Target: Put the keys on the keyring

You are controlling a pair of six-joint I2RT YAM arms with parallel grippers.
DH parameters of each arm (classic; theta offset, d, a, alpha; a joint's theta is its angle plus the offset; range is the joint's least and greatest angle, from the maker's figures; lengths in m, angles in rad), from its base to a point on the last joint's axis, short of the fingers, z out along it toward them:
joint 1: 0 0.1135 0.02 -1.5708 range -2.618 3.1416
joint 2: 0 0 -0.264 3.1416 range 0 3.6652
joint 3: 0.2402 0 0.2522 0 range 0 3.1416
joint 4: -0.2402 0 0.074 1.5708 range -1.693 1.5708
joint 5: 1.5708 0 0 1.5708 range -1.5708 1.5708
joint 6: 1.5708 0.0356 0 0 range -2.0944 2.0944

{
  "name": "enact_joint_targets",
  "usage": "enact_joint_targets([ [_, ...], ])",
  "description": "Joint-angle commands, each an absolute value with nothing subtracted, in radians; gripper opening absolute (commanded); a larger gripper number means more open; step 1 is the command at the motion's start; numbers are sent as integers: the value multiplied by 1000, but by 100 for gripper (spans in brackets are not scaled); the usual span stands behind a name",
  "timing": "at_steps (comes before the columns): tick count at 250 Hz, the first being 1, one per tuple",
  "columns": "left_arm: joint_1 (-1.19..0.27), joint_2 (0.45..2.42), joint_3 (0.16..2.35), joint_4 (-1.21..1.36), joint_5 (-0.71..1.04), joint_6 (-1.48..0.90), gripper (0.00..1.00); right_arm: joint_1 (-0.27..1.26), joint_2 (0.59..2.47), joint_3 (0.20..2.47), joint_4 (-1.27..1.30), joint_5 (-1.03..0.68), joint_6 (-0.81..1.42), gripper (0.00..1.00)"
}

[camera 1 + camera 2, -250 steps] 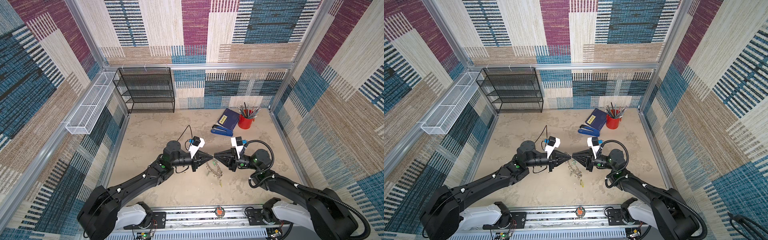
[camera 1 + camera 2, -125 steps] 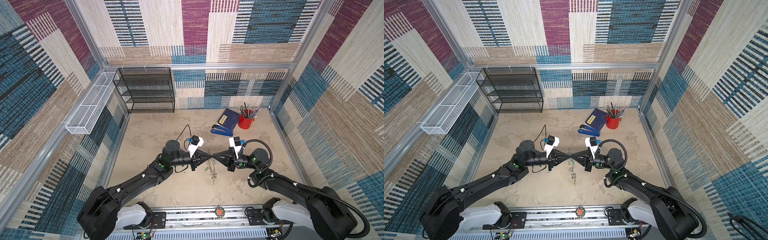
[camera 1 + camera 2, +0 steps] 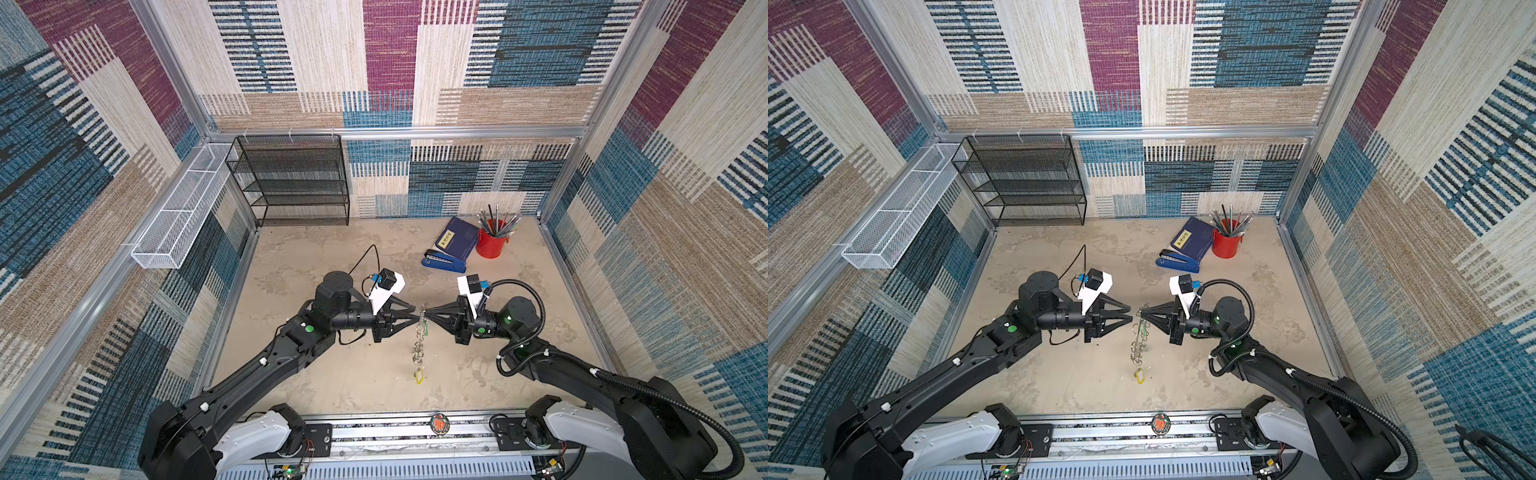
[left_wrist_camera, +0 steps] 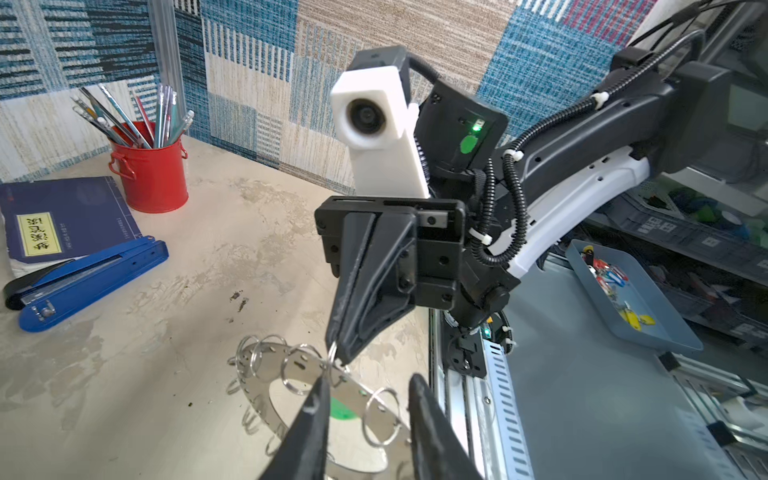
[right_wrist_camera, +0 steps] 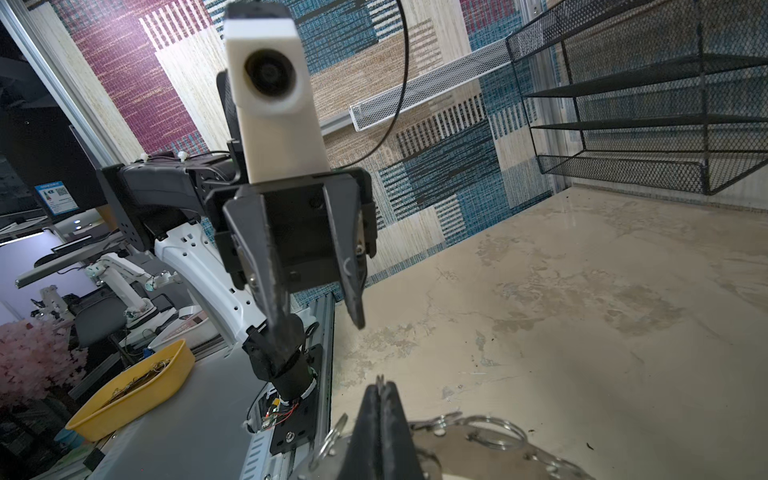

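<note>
Right gripper clamped tight on flat grey metal ring-shaped keyring with small silver split rings, hanging edge-on above mid beige table, yellow oblong plastic key tag dangling lowest, left gripper jaws apart just beside it.

You're working in a robotics lab: your cell is an aluminium frame hung with patterned panels. Past its rail stand another white robot arm, a yellow tub and a grey tray (coloured tags inside).
</note>
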State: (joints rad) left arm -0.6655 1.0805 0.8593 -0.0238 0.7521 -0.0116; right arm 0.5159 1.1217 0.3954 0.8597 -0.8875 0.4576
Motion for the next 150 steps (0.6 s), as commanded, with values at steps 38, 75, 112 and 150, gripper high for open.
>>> enact_joint_targets([
  [38, -664, 1145, 1131, -608, 663, 344, 44, 527, 1113, 406, 867, -897, 434, 0],
  [75, -664, 1241, 1268, -756, 669, 446, 33, 535, 1114, 410, 863, -902, 426, 0],
  [112, -666, 1331, 1358, -835, 663, 494, 33, 538, 1119, 411, 861, -904, 421, 0],
  [150, -679, 1388, 1392, -832, 692, 497, 34, 540, 1125, 413, 863, -907, 420, 0],
])
